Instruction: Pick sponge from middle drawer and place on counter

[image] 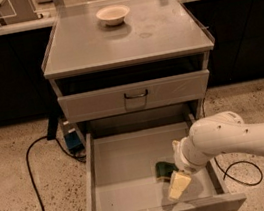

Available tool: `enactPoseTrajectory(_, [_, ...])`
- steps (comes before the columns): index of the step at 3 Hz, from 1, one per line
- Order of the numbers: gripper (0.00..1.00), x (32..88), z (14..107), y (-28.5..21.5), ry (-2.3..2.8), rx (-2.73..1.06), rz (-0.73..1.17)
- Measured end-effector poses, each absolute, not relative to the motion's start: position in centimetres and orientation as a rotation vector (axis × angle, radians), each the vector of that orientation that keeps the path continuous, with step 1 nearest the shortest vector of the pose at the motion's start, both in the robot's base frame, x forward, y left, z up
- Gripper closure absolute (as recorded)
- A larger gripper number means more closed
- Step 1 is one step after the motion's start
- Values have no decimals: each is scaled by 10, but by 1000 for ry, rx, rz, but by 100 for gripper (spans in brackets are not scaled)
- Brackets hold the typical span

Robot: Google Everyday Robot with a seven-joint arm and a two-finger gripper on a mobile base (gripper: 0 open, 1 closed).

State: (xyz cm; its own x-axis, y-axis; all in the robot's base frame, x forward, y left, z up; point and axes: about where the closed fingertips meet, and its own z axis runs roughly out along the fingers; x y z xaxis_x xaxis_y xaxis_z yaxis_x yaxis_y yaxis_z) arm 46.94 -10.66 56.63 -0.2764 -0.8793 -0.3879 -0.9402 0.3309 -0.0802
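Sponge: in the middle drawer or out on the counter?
In: the sponge lies in the open middle drawer, the gripper close beside it. A white bowl sits on the counter.

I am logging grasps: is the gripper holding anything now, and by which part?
It cannot be told. The gripper is down in the middle drawer, at the near edge of the sponge, but no hold shows.

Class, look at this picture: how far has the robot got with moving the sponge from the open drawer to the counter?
Done: the middle drawer stands pulled open. In hand: the end effector is down inside it, right at the sponge, which lies on the drawer floor, not lifted. Left: lift it out and set it on the counter, where a white bowl sits at the back.
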Motion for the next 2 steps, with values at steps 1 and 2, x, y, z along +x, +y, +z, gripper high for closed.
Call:
enactPoseTrajectory(1, [0,492,530,-80,2224,-1575,298])
enactPoseTrajectory(2, [0,514,494,-66,2228,-1469,405])
